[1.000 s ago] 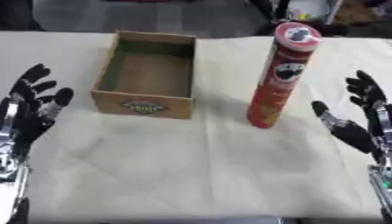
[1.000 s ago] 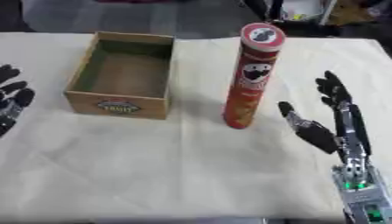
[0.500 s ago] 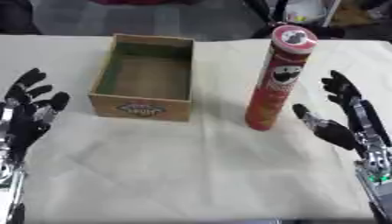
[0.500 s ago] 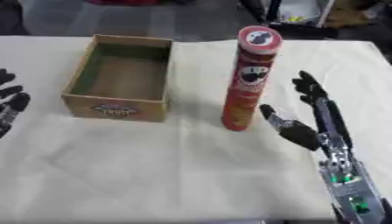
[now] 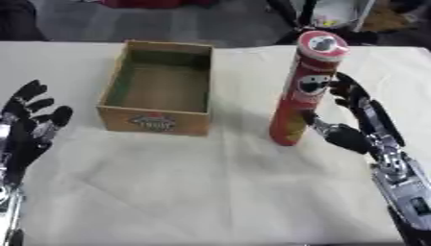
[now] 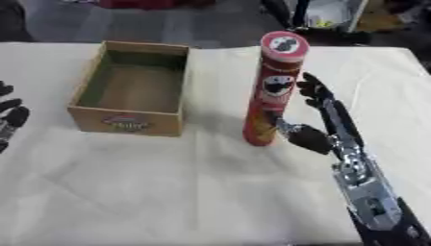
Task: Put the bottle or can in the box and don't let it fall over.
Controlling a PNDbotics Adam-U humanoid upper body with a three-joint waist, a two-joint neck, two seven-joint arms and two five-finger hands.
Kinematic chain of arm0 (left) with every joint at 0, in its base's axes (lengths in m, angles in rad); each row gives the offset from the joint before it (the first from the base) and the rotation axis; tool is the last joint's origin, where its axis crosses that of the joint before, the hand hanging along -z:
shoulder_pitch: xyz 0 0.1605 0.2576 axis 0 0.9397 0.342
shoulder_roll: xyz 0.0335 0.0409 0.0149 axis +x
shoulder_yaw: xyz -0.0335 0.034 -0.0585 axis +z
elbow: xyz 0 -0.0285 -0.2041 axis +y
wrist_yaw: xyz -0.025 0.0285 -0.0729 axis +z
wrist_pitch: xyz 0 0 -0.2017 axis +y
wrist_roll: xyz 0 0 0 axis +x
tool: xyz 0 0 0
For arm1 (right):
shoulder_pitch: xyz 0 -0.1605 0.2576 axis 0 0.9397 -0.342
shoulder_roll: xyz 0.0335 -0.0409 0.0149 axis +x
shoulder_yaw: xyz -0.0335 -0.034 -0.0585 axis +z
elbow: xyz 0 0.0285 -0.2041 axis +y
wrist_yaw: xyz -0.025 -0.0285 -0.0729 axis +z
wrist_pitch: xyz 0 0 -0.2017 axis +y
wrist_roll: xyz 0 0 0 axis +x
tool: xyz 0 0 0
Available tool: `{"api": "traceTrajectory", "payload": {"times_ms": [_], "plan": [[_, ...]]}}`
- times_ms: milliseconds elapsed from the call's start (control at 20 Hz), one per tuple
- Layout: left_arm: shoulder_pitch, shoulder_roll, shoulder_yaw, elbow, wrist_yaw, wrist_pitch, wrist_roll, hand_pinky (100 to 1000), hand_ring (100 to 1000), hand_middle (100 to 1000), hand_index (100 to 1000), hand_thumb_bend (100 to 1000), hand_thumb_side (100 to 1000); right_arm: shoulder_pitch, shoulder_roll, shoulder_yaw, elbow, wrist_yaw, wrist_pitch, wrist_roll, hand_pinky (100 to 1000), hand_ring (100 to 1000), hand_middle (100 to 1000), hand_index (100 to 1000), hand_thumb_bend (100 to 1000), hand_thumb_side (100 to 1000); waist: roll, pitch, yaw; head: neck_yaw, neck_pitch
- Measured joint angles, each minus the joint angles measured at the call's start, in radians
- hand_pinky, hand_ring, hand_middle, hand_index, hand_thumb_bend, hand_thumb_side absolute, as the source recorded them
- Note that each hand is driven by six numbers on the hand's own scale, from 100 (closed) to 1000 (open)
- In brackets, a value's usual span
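Note:
A tall red can (image 5: 305, 91) with a face logo stands upright on the white tablecloth, right of centre. An open cardboard box (image 5: 161, 85) with a green inside sits to its left, nothing in it. My right hand (image 5: 360, 123) is open right beside the can, thumb close to its lower half and fingers spread behind its right side; whether it touches is unclear. My left hand (image 5: 30, 126) rests open near the left edge, fingers up, away from the box.
The tablecloth (image 5: 202, 192) covers the table, with bare cloth in front of the box and the can. Dark clutter and cables (image 5: 328, 14) lie beyond the far edge.
My right hand has moved left and forward, from a gap beside the can to right against it. The can, the box and my left hand stay where they were.

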Motion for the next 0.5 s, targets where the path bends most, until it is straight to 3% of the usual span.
{"api": "traceTrajectory", "payload": {"times_ms": [500], "plan": [[0.000,0.000,0.000,0.000,0.003,-0.002,-0.003,752,848,870,951,783,616,-0.034,0.008,0.010,0.041,-0.007,-0.004,0.009,906,910,868,1000,520,402,0.001,0.000,0.006,0.000,0.001]]}}
